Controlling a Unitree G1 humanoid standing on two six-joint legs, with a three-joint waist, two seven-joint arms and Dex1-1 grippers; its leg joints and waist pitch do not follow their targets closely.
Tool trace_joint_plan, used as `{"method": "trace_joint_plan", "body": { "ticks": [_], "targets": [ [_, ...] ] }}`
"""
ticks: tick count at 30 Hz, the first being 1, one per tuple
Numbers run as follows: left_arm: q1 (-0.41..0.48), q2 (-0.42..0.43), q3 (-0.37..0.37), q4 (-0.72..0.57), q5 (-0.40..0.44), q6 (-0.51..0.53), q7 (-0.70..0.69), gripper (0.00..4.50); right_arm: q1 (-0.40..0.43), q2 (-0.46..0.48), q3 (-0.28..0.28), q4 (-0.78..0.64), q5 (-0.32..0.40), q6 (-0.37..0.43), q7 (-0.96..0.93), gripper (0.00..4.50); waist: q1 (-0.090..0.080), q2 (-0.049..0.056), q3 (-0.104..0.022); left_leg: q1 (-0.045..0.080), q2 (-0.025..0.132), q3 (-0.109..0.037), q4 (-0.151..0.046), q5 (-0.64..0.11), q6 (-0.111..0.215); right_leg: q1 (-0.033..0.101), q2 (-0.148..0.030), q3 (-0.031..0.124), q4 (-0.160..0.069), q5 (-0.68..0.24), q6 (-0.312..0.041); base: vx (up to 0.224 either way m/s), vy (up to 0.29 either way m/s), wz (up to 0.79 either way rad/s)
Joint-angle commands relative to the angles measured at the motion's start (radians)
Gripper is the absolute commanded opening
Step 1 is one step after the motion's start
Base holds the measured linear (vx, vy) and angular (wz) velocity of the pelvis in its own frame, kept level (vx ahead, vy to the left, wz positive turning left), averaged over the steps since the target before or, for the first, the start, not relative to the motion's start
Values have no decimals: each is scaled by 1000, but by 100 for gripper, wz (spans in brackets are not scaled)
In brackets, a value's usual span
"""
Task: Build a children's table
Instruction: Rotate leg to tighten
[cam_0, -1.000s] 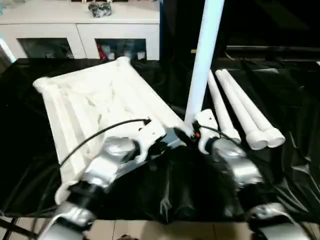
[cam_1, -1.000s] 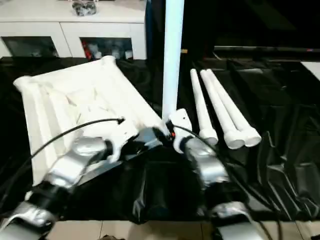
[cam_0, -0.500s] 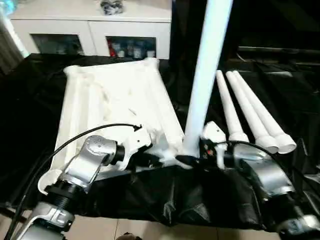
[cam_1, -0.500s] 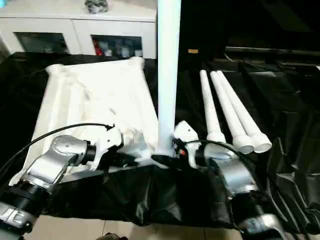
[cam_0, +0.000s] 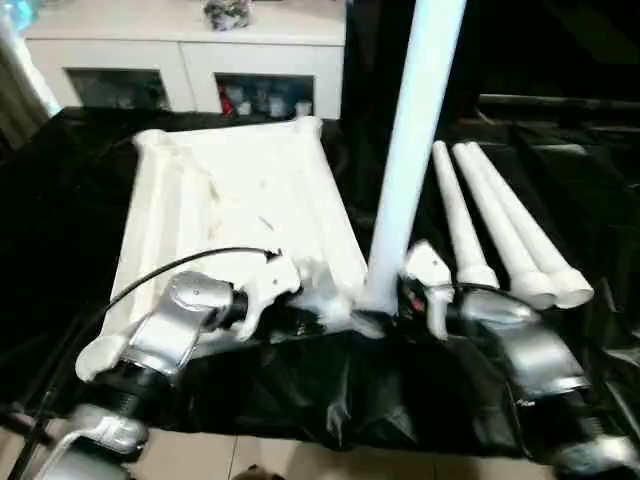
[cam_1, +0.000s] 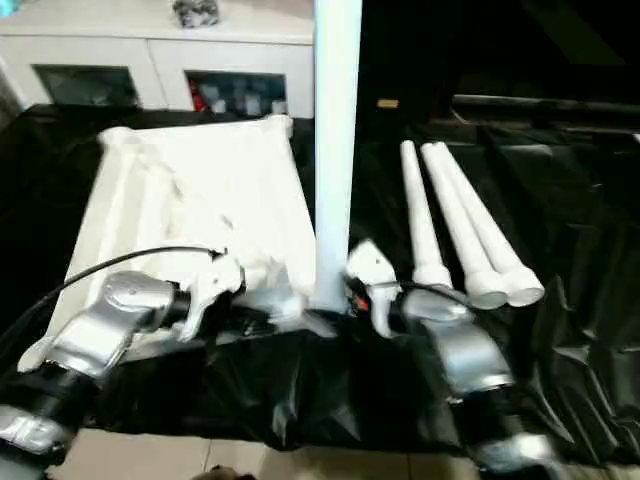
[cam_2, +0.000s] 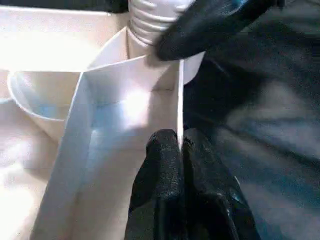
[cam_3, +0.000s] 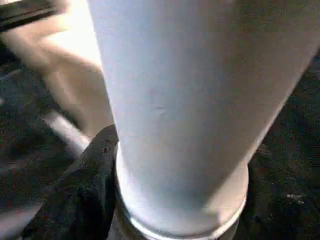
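**Leg upright at the near corner socket, both end effectors at the bench's front edge**

Since a second ago the table top (cam_0: 235, 215) has swung from a skewed lie to roughly square with the bench, its near right corner now drawn up to the bench's front edge; part of that shift is the head camera's own. The standing leg (cam_0: 410, 150) stays upright at that corner.

The top lies underside up, ribs showing, on the black sheet (cam_0: 330, 400) that covers the bench. Its near edge sits just beside the bench's front edge, so little room remains in front; open sheet lies to the left of the top and between the top and the three spare legs (cam_0: 500, 235). Those lie side by side on the right, the leftmost a little apart from the other two, wide ends toward the robot.

The left end effector (cam_2: 179, 150) is pinched closed on the thin wall of the top's raised rim, just beside the corner socket (cam_2: 150, 30). The right end effector (cam_3: 175, 200) stands partly spread around the base of the standing leg, one black finger (cam_3: 85, 185) touching its left side; whether it is squeezing the leg I cannot tell.

Beyond the bench stands a white cabinet (cam_0: 180, 60) with glass doors.
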Motion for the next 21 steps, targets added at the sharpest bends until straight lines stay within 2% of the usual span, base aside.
{"method": "trace_joint_plan", "body": {
  "ticks": [1,4,5,9,10,13,15,17,21],
  "targets": [
    [-43,-111,-18,1,-6,11,134,0,-26,102,14,100,-16,8,-180,276,-9,-11,-49,33,91,-57,-84,-353,-39,16,-108,59,-93,-442,-187,0,0,0],
    [-50,-148,-10,1,3,42,198,0,-43,138,-14,143,-13,4,-271,276,-16,-11,-49,35,91,-59,-83,-379,-42,12,-110,60,-102,-480,-164,0,0,0],
    [-50,-181,-12,-11,7,62,239,0,-57,167,-25,179,-23,-10,-340,276,-17,-12,-50,34,90,-57,-82,-375,-37,11,-110,61,-101,-467,-160,0,0,0],
    [-38,-219,-26,-30,15,70,254,0,-76,198,-28,219,-50,-60,-391,276,-21,-13,-52,27,89,-56,-83,-348,-20,14,-109,61,-99,-429,-165,0,0,0],
    [-33,-223,-33,-33,18,62,247,0,-81,206,-33,227,-49,-85,-386,332,-21,-12,-53,26,89,-55,-83,-338,-14,15,-109,61,-98,-412,-167,0,0,0],
    [-27,-219,-45,-34,18,46,229,0,-93,217,-56,226,-14,-107,-340,348,-20,-12,-56,22,90,-52,-83,-308,6,19,-107,62,-91,-351,-182,0,0,0],
    [-24,-197,-51,-40,6,36,196,0,-97,195,-40,213,-13,-111,-294,355,-18,-9,-57,20,91,-51,-82,-283,18,23,-107,61,-86,-307,-196,0,0,0],
    [-22,-187,-50,-45,1,36,180,0,-96,183,-29,207,-16,-115,-272,382,-18,-10,-58,19,90,-49,-81,-276,24,25,-107,60,-85,-291,-203,0,0,0],
    [-10,-129,-55,-66,-17,13,78,0,-74,108,24,152,-1,-110,-98,382,-15,-8,-60,14,90,-50,-78,-252,44,32,-108,58,-82,-279,-205,0,0,0]
  ]
}}
